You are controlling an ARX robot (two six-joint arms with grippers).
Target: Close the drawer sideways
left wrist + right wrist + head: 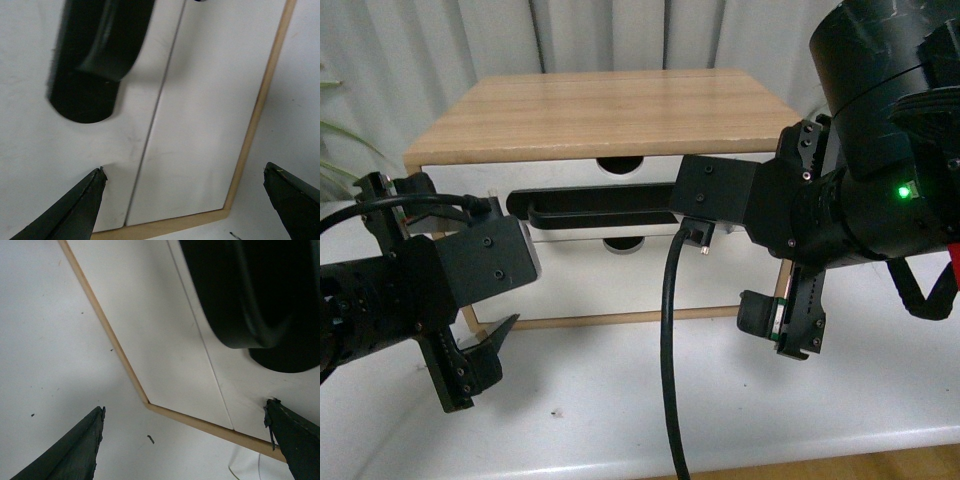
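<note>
Drawer [560, 172] with black bar handle [590, 205], left fingers [75, 210] spread, right fingers [70, 450] spread

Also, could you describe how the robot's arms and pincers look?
Both are matte black. The right arm has a bulky round housing, a green light and a hanging black cable. The left pincer and right pincer taper to dark points.
</note>
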